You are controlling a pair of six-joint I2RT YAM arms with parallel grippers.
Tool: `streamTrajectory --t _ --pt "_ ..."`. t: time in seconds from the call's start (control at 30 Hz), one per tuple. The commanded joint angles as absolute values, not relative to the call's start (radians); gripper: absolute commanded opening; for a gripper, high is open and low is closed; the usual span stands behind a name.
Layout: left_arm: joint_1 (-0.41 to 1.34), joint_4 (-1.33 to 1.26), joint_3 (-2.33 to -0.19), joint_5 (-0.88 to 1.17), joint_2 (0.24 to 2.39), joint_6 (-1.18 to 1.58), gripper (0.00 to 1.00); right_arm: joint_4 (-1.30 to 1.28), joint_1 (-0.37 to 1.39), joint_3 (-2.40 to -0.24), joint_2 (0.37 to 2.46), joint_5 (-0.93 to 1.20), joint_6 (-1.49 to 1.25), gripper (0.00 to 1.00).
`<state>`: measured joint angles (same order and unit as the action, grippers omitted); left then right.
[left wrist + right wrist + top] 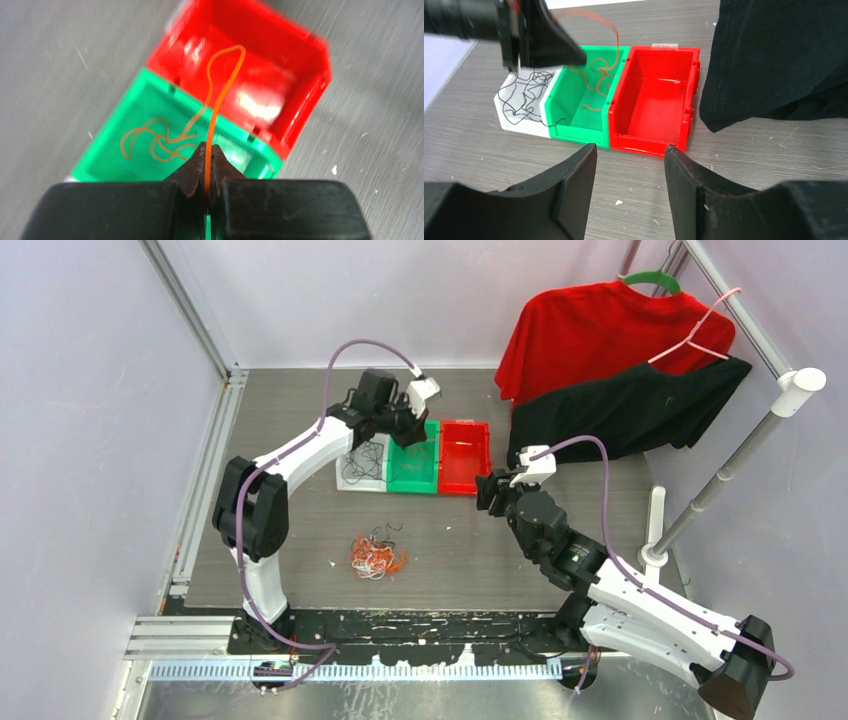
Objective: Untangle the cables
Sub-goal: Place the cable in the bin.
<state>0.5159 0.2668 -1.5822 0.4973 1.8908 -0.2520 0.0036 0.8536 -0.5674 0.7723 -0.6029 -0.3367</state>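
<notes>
My left gripper (207, 150) is shut on a thin orange cable (216, 107), which loops up over the red bin (300, 115) and trails down into the green bin (107, 135). More orange cable lies coiled in the green bin (574, 130). Black cables (524, 95) fill the white bin (362, 472). A tangle of orange, black and white cables (378, 556) lies on the table in front of the left arm. My right gripper (630, 150) stands open with nothing between its fingers, high over the table just in front of the red bin (649, 145).
The three bins sit side by side at mid table: white, green (413, 468), red (465, 460). A red shirt (600, 335) and a black shirt (640, 410) hang from a rack at the back right, the black cloth (774, 60) close beside the red bin.
</notes>
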Motion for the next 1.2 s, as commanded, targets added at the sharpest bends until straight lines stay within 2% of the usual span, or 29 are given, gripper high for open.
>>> streamTrajectory --t 0.0,0.27,0.3,0.37,0.43,0.5,0.57,0.67,0.8,0.93,1.17 --pt "0.512 0.301 -1.504 0.374 1.82 -0.278 0.0 0.025 0.847 -0.584 0.746 -0.601 -0.337 0.57" --pt "0.518 0.42 -1.589 0.23 1.892 -0.287 0.01 0.021 0.847 -0.6 0.774 -0.596 -0.382 0.56" --pt "0.518 0.427 -1.598 0.217 1.898 -0.297 0.07 0.019 0.847 -0.601 0.777 -0.598 -0.386 0.56" --pt "0.519 0.451 -1.617 0.194 1.908 -0.311 0.31 0.016 0.847 -0.604 0.78 -0.598 -0.39 0.56" --pt "0.519 0.474 -1.633 0.187 1.912 -0.305 0.5 0.009 0.847 -0.609 0.782 -0.598 -0.391 0.56" --pt "0.518 0.511 -1.646 0.223 1.907 -0.296 0.62 0.004 0.845 -0.616 0.786 -0.597 -0.388 0.56" --pt "0.519 0.534 -1.649 0.273 1.891 -0.277 0.72 0.0 0.845 -0.625 0.793 -0.595 -0.384 0.56" --pt "0.517 0.615 -1.692 0.357 1.883 -0.273 0.78 -0.003 0.845 -0.639 0.804 -0.591 -0.382 0.56" --pt "0.496 0.781 -1.784 0.453 1.899 -0.31 0.93 -0.003 0.845 -0.656 0.82 -0.577 -0.387 0.56" --pt "0.479 0.85 -1.743 0.488 1.853 -0.401 0.98 -0.001 0.845 -0.684 0.875 -0.517 -0.375 0.59" --pt "0.412 0.888 -1.684 0.635 1.788 -0.398 0.99 0.118 0.79 -0.776 1.116 -0.334 -0.402 0.69"
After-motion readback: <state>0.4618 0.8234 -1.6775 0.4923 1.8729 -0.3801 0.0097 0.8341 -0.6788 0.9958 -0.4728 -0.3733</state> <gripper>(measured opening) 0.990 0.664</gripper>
